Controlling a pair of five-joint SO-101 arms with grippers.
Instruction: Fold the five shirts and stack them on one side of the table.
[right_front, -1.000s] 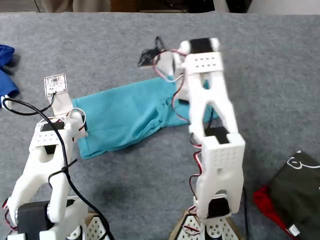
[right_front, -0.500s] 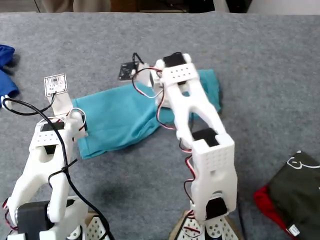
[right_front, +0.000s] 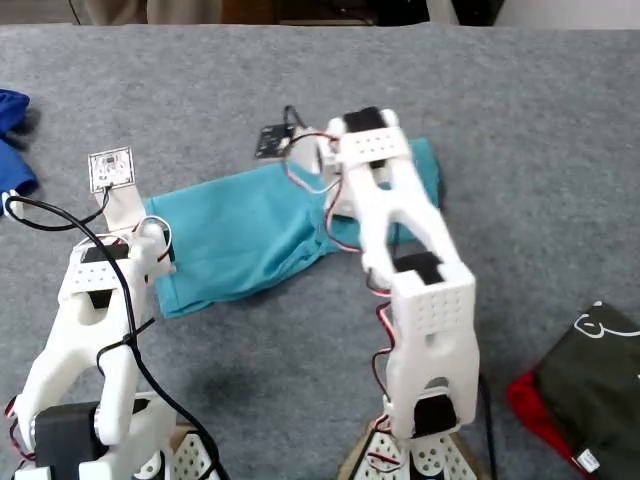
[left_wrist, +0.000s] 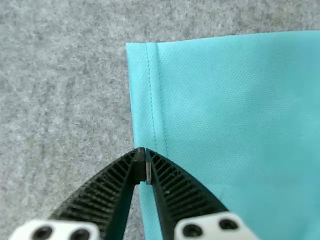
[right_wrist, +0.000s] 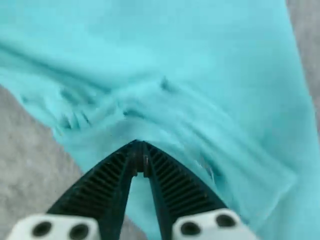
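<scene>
Print is scarce here: a white looping marking (right_front: 603, 325) runs across the dark garment (right_front: 595, 375) at the right edge of the tabletop (right_front: 520, 110), too cut off to read. A small white tag (right_front: 588, 460) at that garment's near corner carries nothing legible. A red cloth (right_front: 540, 405) lies under the dark garment, its edge showing on the side toward the arms. A blue garment (right_front: 12, 140) sits at the far left edge, well apart from the rest.

The shirt (right_front: 250, 225) being worked is teal, a fine pinhole knit without logo or lettering. It lies in the middle of the grey tabletop, stretched as a long band from in front of the left arm toward the far right. Its left end is flat and smooth, with a straight stitched hem (left_wrist: 152, 100) parallel to the edge. Its right half is rumpled, with gathered folds under the right arm, and one flat corner shows beyond that arm.

The left tool (left_wrist: 142, 167) has its fingers pressed together, on or just above the hemmed edge of the shirt near its corner. The right tool (right_wrist: 142, 162) also has its fingers pressed together, tips down on the bunched folds of the shirt. The blur there makes it impossible to tell whether cloth is caught between them.
</scene>
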